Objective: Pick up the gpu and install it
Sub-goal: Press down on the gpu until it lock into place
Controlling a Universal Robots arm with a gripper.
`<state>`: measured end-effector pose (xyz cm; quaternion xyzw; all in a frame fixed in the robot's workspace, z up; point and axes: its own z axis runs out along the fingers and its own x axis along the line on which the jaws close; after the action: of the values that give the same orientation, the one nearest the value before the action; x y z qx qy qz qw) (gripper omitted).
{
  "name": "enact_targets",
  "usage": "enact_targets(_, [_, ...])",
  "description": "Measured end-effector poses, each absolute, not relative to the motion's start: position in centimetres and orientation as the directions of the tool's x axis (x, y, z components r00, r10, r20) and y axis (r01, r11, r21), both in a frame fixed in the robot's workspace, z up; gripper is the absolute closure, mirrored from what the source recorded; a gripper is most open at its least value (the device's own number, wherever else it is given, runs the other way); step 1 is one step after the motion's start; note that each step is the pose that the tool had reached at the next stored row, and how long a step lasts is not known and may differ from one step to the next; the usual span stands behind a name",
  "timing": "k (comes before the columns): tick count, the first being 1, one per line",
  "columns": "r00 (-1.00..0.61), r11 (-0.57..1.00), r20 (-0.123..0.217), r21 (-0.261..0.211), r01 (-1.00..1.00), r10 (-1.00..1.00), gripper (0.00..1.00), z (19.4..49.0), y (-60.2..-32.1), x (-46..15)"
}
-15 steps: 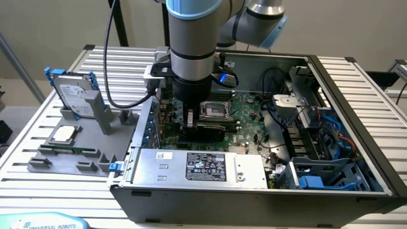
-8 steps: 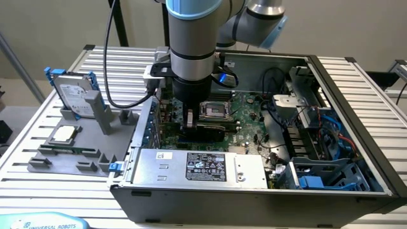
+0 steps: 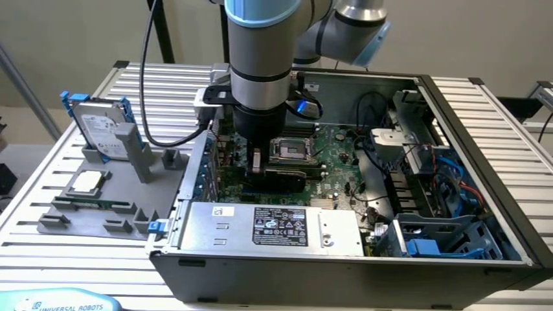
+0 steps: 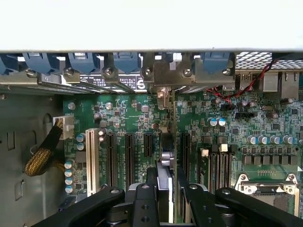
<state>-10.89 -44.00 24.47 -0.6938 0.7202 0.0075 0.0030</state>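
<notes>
The gpu (image 4: 165, 158) stands on edge among the expansion slots of the green motherboard (image 4: 128, 116), its silver bracket (image 4: 163, 97) up against the case's rear slot openings. My gripper (image 4: 165, 182) is shut on the card's upper edge, one black finger (image 4: 150, 189) on each side. In the exterior view the gripper (image 3: 258, 170) reaches straight down into the open computer case (image 3: 484, 129), and the gpu (image 3: 285, 176) shows as a dark slab just in front of the CPU socket (image 3: 291, 150).
A grey fixture (image 3: 95, 214) on the exterior view's left holds a silver hard drive with blue rails (image 3: 100, 126) and a small square processor chip (image 3: 89, 183). The power supply (image 3: 268, 227) fills the case's near side. Cables (image 3: 389, 162) and drive bays (image 3: 441, 233) crowd the right.
</notes>
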Motion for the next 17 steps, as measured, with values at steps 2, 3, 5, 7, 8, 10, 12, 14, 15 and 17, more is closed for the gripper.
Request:
enact_targets(2, [-0.037, 0.037, -0.014, 0.006, -0.999, -0.999, 0.72, 24.6, -44.0, -10.9])
enact_targets(3, [-0.036, 0.036, -0.014, 0.006, -0.999, -0.999, 0.65, 24.7, -44.0, -10.8])
enact_targets(5, [-0.036, 0.036, -0.014, 0.006, -0.999, -0.999, 0.65, 25.2, -44.0, -10.8])
enact_targets(7, [-0.036, 0.036, -0.014, 0.006, -0.999, -0.999, 0.65, 26.1, -44.0, -10.8])
enact_targets(8, [-0.036, 0.036, -0.014, 0.006, -0.999, -0.999, 0.65, 26.5, -44.0, -10.8])
enact_targets(10, [-0.036, 0.036, -0.014, 0.006, -0.999, -0.999, 0.65, 27.4, -44.0, -10.8])
enact_targets(12, [-0.036, 0.036, -0.014, 0.006, -0.999, -0.999, 0.65, 28.3, -44.0, -10.8])
enact_targets(14, [-0.036, 0.036, -0.014, 0.006, -0.999, -0.999, 0.65, 29.2, -44.0, -10.8])
enact_targets(15, [-0.036, 0.036, -0.014, 0.006, -0.999, -0.999, 0.65, 29.4, -44.0, -10.8])
enact_targets(17, [-0.036, 0.036, -0.014, 0.006, -0.999, -0.999, 0.65, 29.5, -44.0, -10.8])
